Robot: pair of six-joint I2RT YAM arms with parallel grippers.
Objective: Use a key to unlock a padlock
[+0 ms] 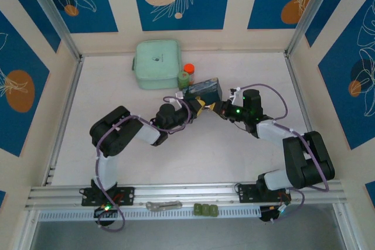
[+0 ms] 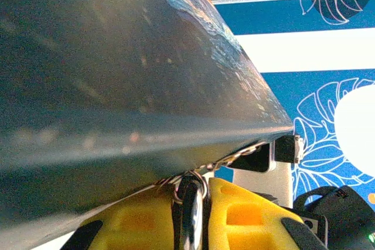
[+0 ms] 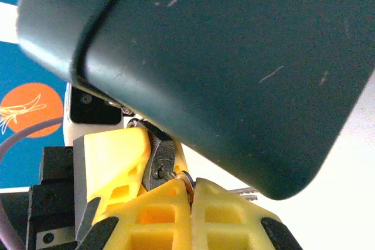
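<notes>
Dark padlock (image 3: 159,165) is clamped in left gripper (image 2: 190,206), key (image 3: 188,183) pinched tight in right gripper (image 3: 191,204); either could be wrenched loose by off-axis twisting.

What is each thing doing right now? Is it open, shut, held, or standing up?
padlock: held by the left gripper; locked or not, I can't tell.
key: pinched in the right gripper, tip at the padlock's keyhole.
left gripper: shut on the padlock.
right gripper: shut on the key.
blue box: lid looks shut.
green case: closed.
bottle: upright, orange cap on.
</notes>
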